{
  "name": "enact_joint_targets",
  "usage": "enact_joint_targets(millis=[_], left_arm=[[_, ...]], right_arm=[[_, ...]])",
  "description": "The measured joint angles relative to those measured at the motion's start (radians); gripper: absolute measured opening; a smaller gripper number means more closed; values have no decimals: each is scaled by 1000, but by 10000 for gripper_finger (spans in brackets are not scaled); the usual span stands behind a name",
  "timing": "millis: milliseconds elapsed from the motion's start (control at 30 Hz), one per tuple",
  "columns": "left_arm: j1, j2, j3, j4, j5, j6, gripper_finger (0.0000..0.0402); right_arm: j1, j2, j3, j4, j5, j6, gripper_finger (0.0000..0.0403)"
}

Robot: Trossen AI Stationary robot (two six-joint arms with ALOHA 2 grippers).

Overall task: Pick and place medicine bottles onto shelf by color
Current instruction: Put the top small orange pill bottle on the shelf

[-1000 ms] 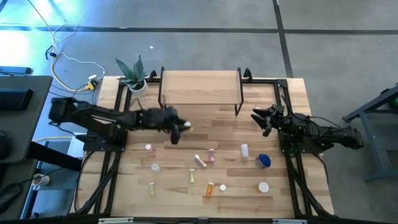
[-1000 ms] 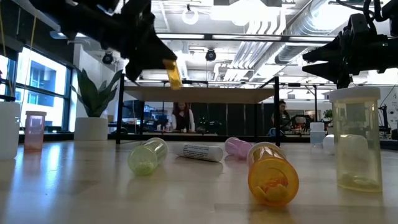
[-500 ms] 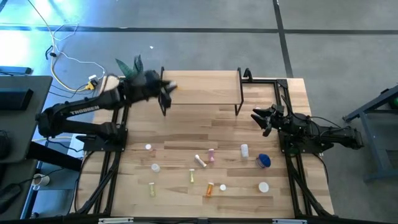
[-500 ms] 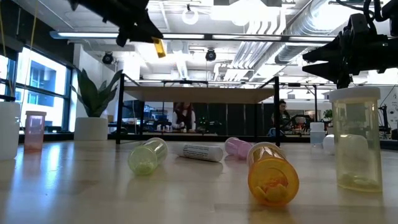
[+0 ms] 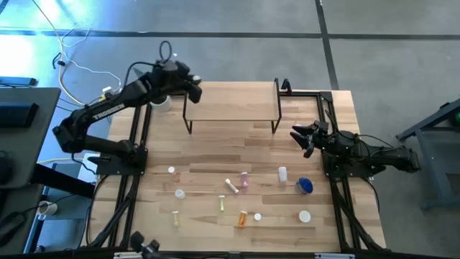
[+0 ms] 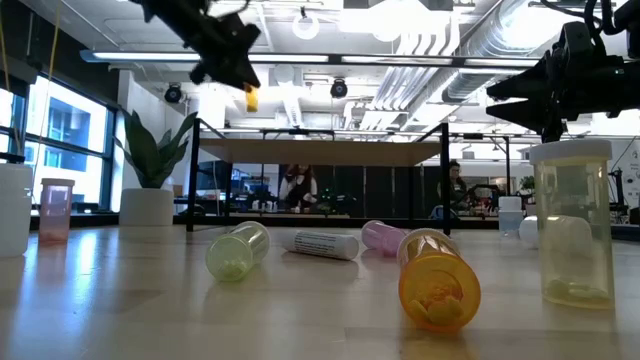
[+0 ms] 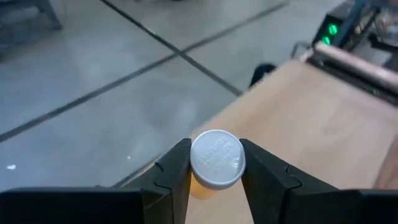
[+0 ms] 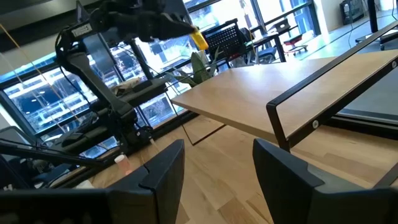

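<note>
Our left end effector (image 7: 214, 177), clamped on a white-capped yellow bottle (image 7: 216, 163), hovers over the shelf's (image 5: 230, 101) far-left corner; we should lower upright before releasing. Right end effector (image 8: 214, 165) waits open.

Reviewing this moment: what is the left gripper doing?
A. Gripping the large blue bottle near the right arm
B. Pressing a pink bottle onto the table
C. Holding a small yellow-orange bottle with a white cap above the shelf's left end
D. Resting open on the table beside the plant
C. The left gripper is clamped on the white-capped bottle, which shows yellow-orange in the low view, raised over the left end of the shelf.
</note>
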Motion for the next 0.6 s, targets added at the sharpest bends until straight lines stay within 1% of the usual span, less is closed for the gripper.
enact_joint_targets(millis=[67, 200, 333, 600], left_arm=[[-8, 43, 0, 2, -8, 1, 113], [-15, 104, 0, 8, -63, 9, 113], [-12, 148, 0, 10, -75, 7, 113], [4, 172, 0, 33, -88, -14, 113]], right_arm=[[0, 0, 0, 0, 0, 0, 181], [0, 0, 0, 0, 0, 0, 181], [0, 0, 0, 0, 0, 0, 181], [0, 0, 0, 0, 0, 0, 181]])
